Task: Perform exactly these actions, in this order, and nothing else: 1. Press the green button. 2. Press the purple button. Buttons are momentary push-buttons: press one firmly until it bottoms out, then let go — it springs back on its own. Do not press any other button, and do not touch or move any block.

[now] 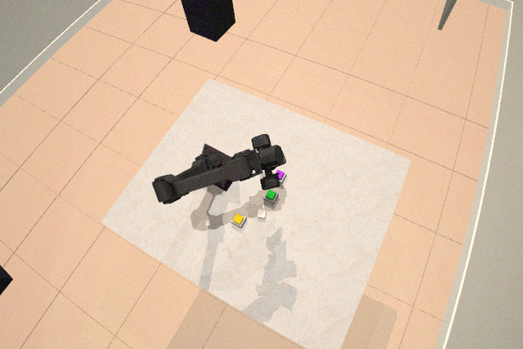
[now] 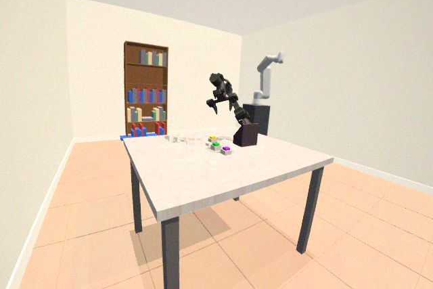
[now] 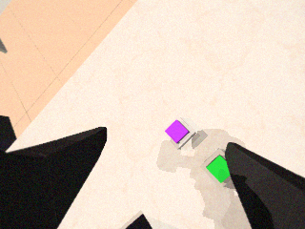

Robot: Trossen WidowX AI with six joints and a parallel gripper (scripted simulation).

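The green button (image 1: 270, 194) (image 2: 215, 144) (image 3: 218, 169) and the purple button (image 1: 280, 174) (image 2: 226, 148) (image 3: 176, 131) sit side by side on small grey bases on the white table (image 1: 337, 193) (image 2: 210, 181) (image 3: 238, 72). My gripper (image 1: 267, 162) (image 2: 221, 104) (image 3: 165, 140) is open and empty. It hangs high above the two buttons and points down at them. In the wrist view the purple button lies between the fingers, and the right finger hides part of the green button.
A yellow button (image 1: 239, 219) (image 2: 212, 137) and a small white block (image 1: 261, 213) lie close to the green button. The arm's dark base (image 2: 245, 135) stands just behind the buttons. A bookshelf (image 2: 145, 88) and a white arm (image 2: 264, 79) stand beyond the table.
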